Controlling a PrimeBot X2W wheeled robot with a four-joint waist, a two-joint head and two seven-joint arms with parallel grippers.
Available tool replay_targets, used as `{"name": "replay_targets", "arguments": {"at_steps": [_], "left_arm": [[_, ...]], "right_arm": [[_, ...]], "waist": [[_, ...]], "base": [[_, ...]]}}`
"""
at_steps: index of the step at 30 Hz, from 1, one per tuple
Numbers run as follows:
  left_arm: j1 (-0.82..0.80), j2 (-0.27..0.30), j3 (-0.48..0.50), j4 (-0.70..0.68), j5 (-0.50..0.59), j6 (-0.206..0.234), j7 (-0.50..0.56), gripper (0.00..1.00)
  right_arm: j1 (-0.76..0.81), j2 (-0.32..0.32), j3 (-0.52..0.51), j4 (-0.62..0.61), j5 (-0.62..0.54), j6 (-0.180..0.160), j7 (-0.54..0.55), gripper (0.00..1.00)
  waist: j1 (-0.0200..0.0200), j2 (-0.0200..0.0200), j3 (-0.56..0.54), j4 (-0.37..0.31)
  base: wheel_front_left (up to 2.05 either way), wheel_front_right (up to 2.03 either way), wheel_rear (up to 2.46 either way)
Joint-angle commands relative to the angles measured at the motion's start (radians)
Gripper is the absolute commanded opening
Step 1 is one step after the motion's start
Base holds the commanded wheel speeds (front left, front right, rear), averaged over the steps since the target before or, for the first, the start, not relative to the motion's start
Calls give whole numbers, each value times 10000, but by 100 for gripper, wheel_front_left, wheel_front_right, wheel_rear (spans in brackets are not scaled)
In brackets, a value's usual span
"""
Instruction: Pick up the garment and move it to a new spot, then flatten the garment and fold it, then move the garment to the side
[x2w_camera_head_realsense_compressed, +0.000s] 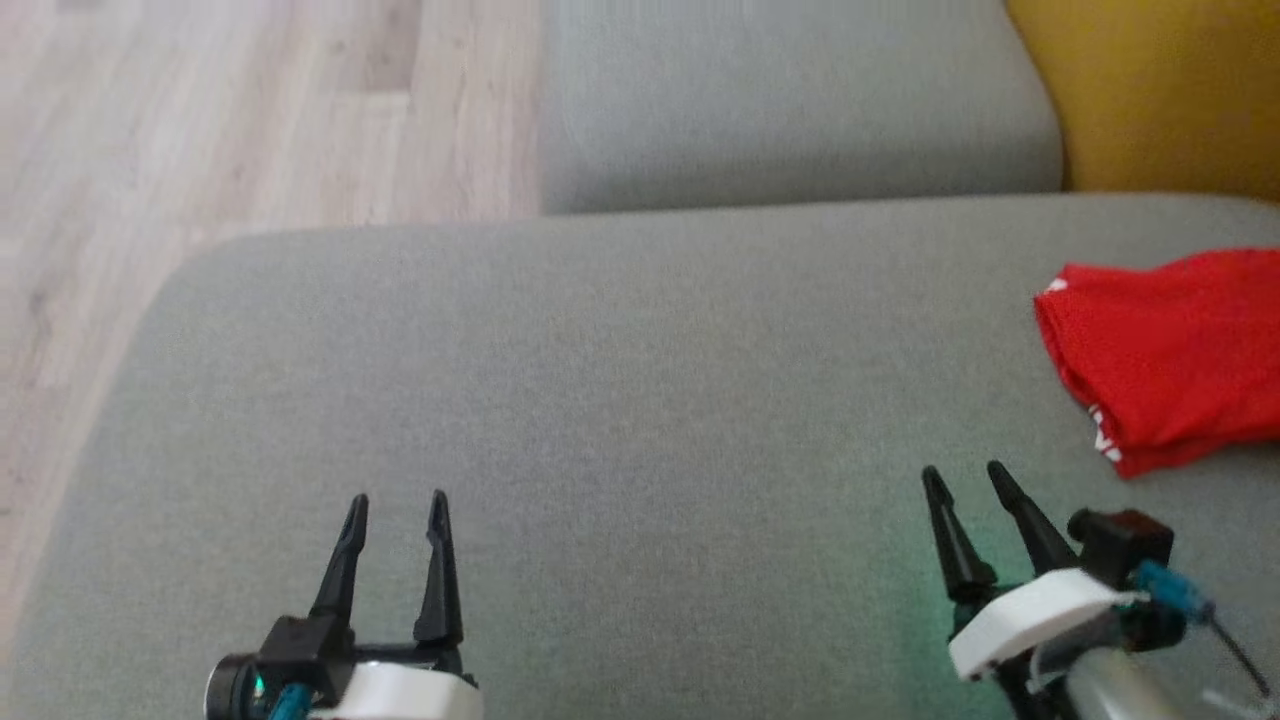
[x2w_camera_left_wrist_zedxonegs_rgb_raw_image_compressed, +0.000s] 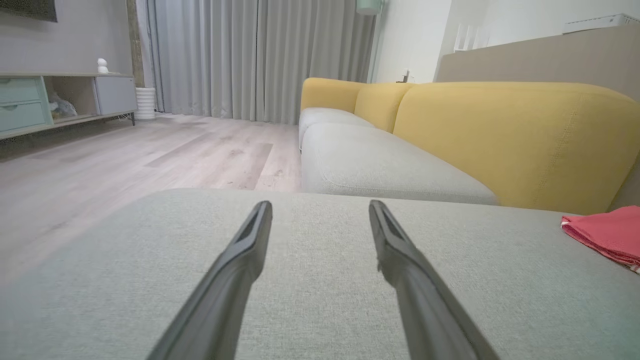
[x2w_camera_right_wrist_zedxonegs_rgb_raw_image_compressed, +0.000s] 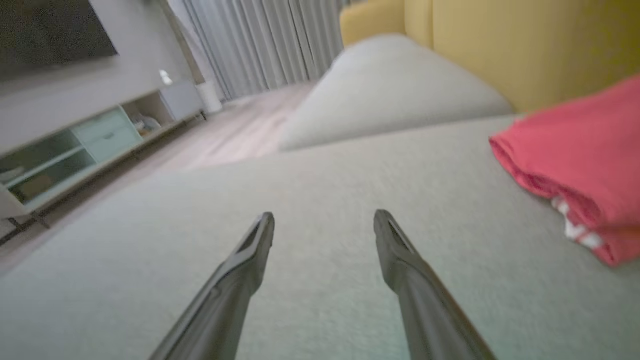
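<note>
both gaping wide, empty: my left pincer (x2w_camera_head_realsense_compressed: 398, 497) near left, my right pincer (x2w_camera_head_realsense_compressed: 962, 468) near right, over grey cushion (x2w_camera_head_realsense_compressed: 640, 400). folded red garment (x2w_camera_head_realsense_compressed: 1170, 355) lies right of right pincer, slightly farther, not touching.

red garment (x2w_camera_head_realsense_compressed: 1170, 350) cut off by right edge, right wrist view blurred

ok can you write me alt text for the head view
A folded red garment lies at the far right of a grey sofa cushion, apart from both grippers. The left gripper and right gripper stand open and empty along the bottom; pale wood floor shows at upper left, a yellow backrest at upper right.
</note>
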Motion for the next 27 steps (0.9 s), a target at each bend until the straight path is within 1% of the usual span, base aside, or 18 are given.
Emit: {"name": "replay_targets", "arguments": {"at_steps": [1,4,7,11,16,17,21,27], "left_arm": [[-183,-14,490,-304,156,1,-53,100],[126,-14,623,-326,387,74,-53,100],[398,-14,709,-296,542,122,-53,100],[595,-14,730,-240,606,129,-53,100],[593,-14,688,-109,726,128,-53,100],[1073,8,311,159,677,97,0,0],[1165,6,283,518,660,90,23,0],[1008,5,459,533,-36,-6,232,0]], "right_arm": [[69,182,-280,-1003,-598,37,-172,100],[1152,859,-948,-2274,-1749,37,-175,100],[1858,1248,-1384,-2987,-2501,37,-177,100],[2256,1469,-1542,-3329,-2905,37,-178,100],[2416,1575,-1648,-3444,-3040,37,-178,100],[2792,1584,-1822,-3082,-2968,0,-69,0],[2887,1596,-1788,-2760,-2925,0,-57,0],[2775,1590,-1898,-2811,-2220,2,108,0]], "waist": [[3,-1,-442,86],[3,-1,-661,21],[3,-1,-796,-34],[3,-1,-875,-50],[3,-1,-895,-24],[3,-1,-898,-25],[3,-1,-895,-23],[3,-1,-814,-35]], "base": [[0,0,0],[0,0,0],[0,0,0],[0,0,0],[0,0,0],[0,0,0],[0,0,0],[0,0,0]]}}
